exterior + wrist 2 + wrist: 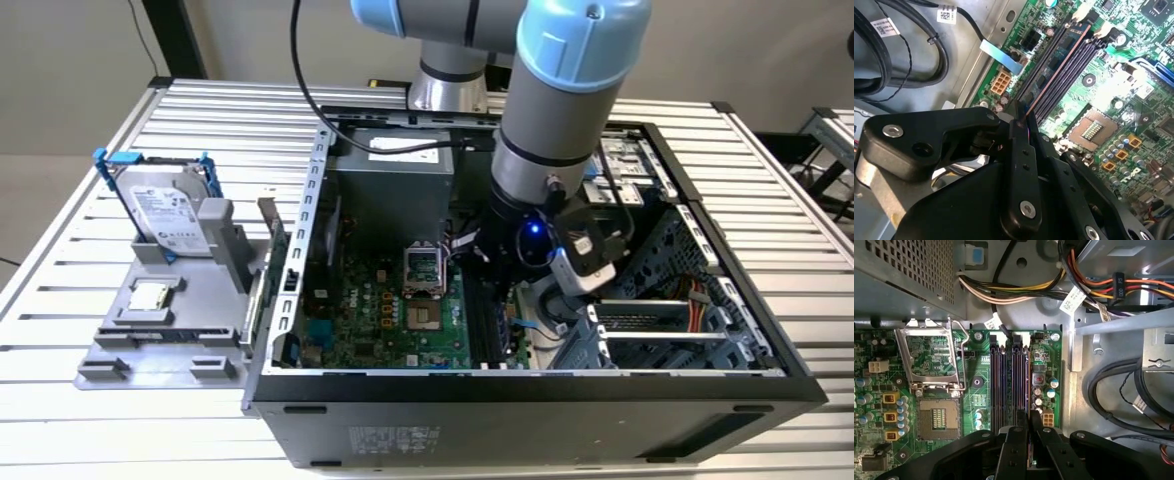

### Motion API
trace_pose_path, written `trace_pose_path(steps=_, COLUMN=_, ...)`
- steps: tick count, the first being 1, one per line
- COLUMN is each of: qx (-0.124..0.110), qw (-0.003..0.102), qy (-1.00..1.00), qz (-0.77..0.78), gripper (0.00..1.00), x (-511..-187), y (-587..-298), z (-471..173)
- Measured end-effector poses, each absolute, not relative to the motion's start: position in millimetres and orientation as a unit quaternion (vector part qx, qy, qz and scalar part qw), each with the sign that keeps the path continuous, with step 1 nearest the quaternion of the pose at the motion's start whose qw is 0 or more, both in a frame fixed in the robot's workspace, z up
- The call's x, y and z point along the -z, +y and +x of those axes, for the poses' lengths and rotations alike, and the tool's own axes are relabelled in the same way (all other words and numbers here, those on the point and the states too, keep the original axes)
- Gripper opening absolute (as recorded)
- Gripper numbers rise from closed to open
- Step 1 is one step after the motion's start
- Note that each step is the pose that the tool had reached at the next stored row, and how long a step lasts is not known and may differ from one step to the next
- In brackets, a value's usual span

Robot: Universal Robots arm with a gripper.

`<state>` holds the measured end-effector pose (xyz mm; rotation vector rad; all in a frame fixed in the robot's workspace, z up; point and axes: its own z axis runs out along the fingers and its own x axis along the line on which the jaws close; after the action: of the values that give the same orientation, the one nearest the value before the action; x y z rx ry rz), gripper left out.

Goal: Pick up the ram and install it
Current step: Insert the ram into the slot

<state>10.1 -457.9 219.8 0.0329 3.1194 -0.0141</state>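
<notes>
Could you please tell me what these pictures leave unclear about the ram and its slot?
- Ram: its lower end is hidden between the gripper fingers in the second wrist view.
- Seating in the memory slots: the gripper covers the near ends in the first wrist view.
- Exterior view: the arm hides the slots.

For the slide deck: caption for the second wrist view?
Gripper shut on the ram, holding it edge-on over the motherboard's memory slots.

A robotics laboratory or test workshop is shown. An opened computer case (534, 390) is placed on a counter (80, 440) made of ribbed aluminium profiles. A grey fixture (160, 340) with a hard drive (167, 215) is set beside it, and an industrial robot arm (561, 110) is mounted behind.
</notes>
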Motion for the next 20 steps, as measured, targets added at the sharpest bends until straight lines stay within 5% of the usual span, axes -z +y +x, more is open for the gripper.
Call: trace_pose_path(steps=20, qx=0.005, qw=0.008, qy=1.0, qz=0.019, gripper=0.0, x=-214.3, y=-458.6, z=10.1)
